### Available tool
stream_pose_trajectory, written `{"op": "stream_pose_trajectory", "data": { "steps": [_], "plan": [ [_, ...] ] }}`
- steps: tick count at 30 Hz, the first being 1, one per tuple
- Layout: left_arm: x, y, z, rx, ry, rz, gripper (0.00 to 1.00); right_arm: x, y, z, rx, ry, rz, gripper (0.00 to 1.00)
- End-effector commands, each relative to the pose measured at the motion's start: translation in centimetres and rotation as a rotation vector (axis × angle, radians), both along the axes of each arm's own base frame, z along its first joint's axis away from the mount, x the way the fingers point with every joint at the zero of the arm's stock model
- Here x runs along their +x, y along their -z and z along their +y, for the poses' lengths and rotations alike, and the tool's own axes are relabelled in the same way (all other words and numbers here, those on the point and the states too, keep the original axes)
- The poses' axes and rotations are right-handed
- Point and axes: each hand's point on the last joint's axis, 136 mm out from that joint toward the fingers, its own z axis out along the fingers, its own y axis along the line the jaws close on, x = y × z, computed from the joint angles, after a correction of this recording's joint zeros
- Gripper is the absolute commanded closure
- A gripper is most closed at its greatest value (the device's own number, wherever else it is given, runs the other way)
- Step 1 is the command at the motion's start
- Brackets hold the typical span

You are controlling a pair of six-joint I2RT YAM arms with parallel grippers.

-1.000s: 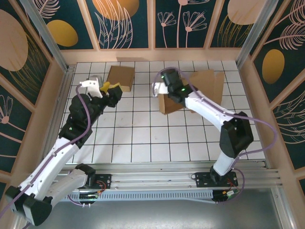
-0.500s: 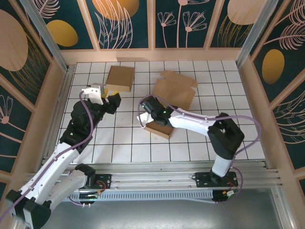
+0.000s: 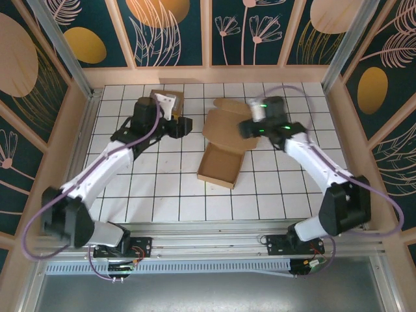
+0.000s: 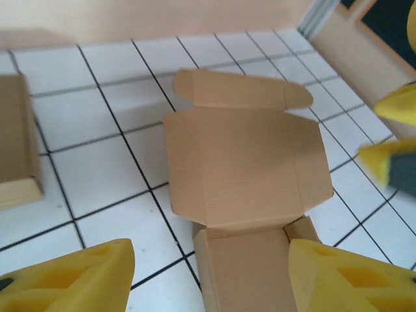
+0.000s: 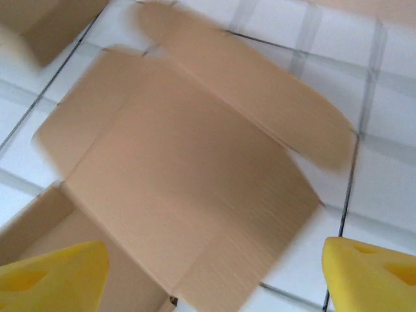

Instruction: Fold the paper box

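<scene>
Right wrist view: paper box (image 5: 195,169) lies open below right end effector (image 5: 213,250), fingers apart.

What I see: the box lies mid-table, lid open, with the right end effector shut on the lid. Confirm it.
Wrong in one respect. The box does lie mid-table with its lid open, but the right end effector is open, not shut on the lid. The right wrist view shows its fingers spread wide apart over the lid.
</scene>
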Motion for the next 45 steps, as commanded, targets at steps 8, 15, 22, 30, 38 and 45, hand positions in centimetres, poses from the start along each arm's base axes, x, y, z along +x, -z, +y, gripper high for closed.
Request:
{"op": "stream_pose_trajectory", "data": {
  "steps": [8,15,22,30,38,45],
  "plan": [
    [8.0,7.0,-4.1,0.013,0.163,0.226,0.35,1.3,3.8,-2.3,0.610,0.175,0.266,0.18],
    [12.5,9.1,-6.2,-0.036,0.279,0.287,0.35,5.4,6.0,-1.3,0.632,0.137,0.296,0.36],
    [12.7,11.9,-7.4,-0.115,0.356,0.383,0.34,6.2,6.7,-0.6,0.606,0.093,0.290,0.75],
    [13.1,13.3,-8.4,-0.179,0.395,0.429,0.40,6.4,6.0,0.2,0.544,0.029,0.255,0.93],
    [12.8,9.7,-8.1,-0.168,0.406,0.349,0.96,7.7,4.1,0.8,0.386,0.051,0.172,0.97],
    [13.3,4.4,-7.1,-0.155,0.314,0.134,0.96,8.9,0.5,2.3,0.191,0.084,-0.029,0.99]
  ]
}}
